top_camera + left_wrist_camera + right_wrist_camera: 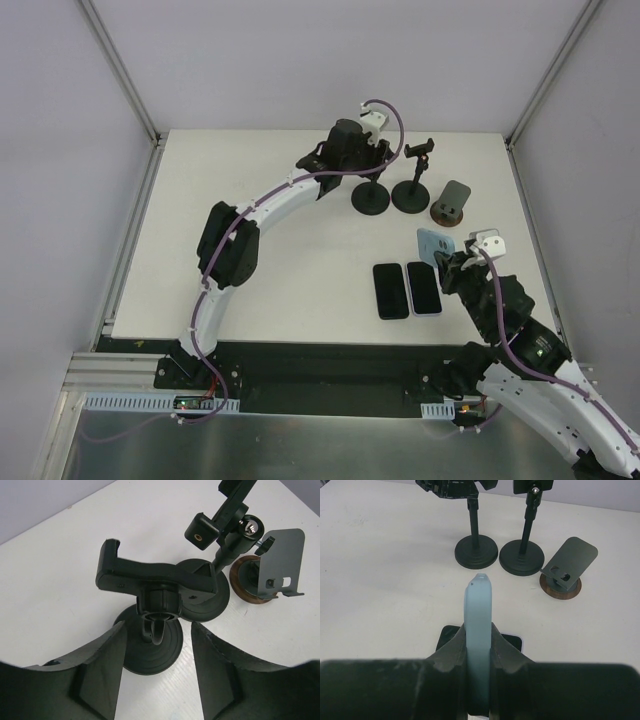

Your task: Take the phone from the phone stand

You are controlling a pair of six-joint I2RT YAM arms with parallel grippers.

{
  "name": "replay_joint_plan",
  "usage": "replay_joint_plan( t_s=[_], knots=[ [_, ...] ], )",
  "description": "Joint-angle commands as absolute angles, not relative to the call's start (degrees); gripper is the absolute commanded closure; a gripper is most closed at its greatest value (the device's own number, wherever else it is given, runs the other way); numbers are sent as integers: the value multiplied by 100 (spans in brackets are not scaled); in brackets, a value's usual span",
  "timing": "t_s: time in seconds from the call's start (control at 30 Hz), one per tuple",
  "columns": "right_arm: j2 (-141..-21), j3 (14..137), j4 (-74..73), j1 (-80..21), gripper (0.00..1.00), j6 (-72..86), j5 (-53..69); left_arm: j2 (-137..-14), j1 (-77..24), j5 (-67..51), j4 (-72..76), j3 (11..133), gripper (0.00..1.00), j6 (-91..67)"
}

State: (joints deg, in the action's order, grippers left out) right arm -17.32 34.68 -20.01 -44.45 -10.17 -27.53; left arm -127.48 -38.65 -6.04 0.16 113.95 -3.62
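While the right tool (pixel 478 636) is clamped tight on that pale blue phone (pixel 479 600), is the phone actually clear of the phone stand (pixel 150 575)? /gearhead_jo

Yep, clear. It sits on edge between the right tool's fingers (pixel 452 645), upright, with its top end poking out past the tips. All three stands are out ahead of that tool, well apart from it, and the phone touches none of them. /benchrat

And the left tool (pixel 157 630)? /gearhead_jo

Partly open, gripping nothing. Its two fingers (pixel 100 680) are spread, and the phone stand's round base and stem show in the gap, just ahead of and below the tips. Whether a finger brushes the stand, I can't tell. The stand's clamp is right in front of that tool, tipped over on its ball joint, and it's empty. /benchrat

What else is around? /gearhead_jo

A second clamp stand (pixel 227 517) is ahead and to the right of the left tool, with its base touching or overlapping the first one's from this angle. Further right is a grey plate stand (pixel 282 560) on a wooden disc. Two dark phones (pixel 390 290) lie flat side by side on the white bench (pixel 250 200), just to the left of the right tool. /benchrat
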Motion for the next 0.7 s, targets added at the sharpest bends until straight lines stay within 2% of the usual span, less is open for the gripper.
replay_joint_plan(
  t_s=[0.0,0.03,0.13,0.17,0.27,0.4,0.67],
  knots=[
    [-1766,3647,-1494,-4430,99,-1125,-2558,-11956,-3902,-747,334,11137,43,-325],
    [-1784,3647,-1477,-4438,99,-1116,-2532,-11814,-3902,-756,360,11023,34,-290],
    [-1837,3656,-1433,-4438,99,-1099,-2426,-11155,-3902,-817,527,10408,24,-264],
    [-1846,3656,-1389,-4430,99,-1099,-2374,-10797,-3902,-939,588,10015,17,-255],
    [-1942,3700,-1336,-4421,99,-1195,-1892,-10050,-3902,-1447,756,9232,6,-133],
    [-2118,3832,-1292,-4430,99,-1423,-1039,-9151,-3902,-2529,756,8299,1,175],
    [-2609,4244,-1046,-4430,99,-1626,1042,-7482,-3902,-4543,695,6507,1,694]
  ],
)
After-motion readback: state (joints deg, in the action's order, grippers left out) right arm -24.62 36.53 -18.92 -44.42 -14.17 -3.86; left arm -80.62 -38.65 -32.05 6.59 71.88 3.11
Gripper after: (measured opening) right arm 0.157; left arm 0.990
